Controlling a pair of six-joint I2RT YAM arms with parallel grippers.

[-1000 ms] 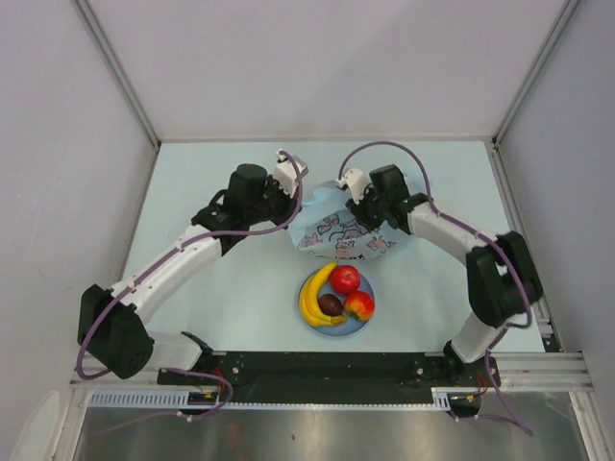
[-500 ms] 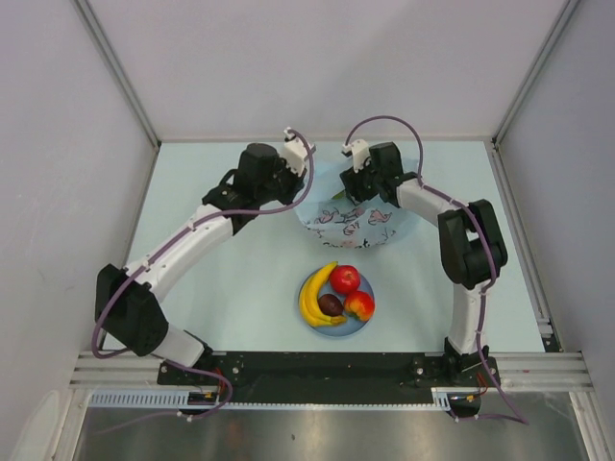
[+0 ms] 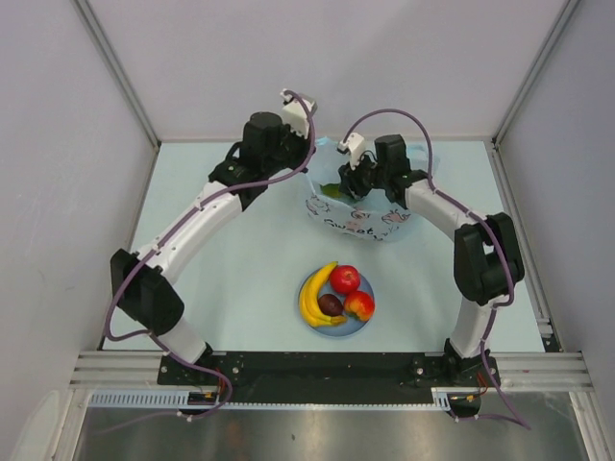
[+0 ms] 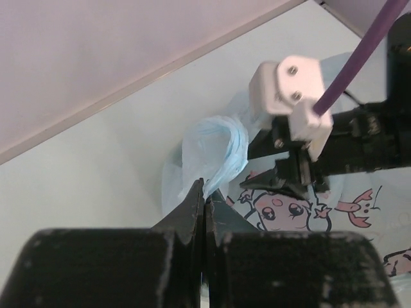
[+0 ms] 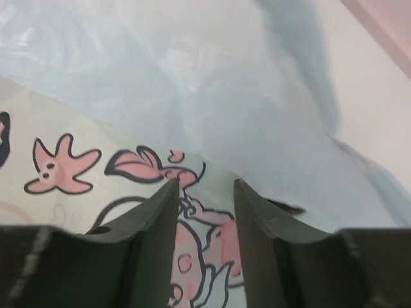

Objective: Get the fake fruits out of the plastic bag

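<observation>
My left gripper (image 4: 204, 192) is clamped on the left rim of the plastic bag (image 4: 215, 138). My right gripper (image 5: 205, 192), half open, hangs over its printed side.

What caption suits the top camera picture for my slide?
Left arm and right arm reach the plastic bag; a banana, two red fruits and a dark one lie on the blue plate.

Light was bright and even, coming from above, leaving only faint, soft shadows on the table (image 3: 250, 279) and no glare. The top view was sharp. The 2 wrist views were softer, the near foreground dark and blurred, the bag (image 5: 192, 96) slightly out of focus.
</observation>
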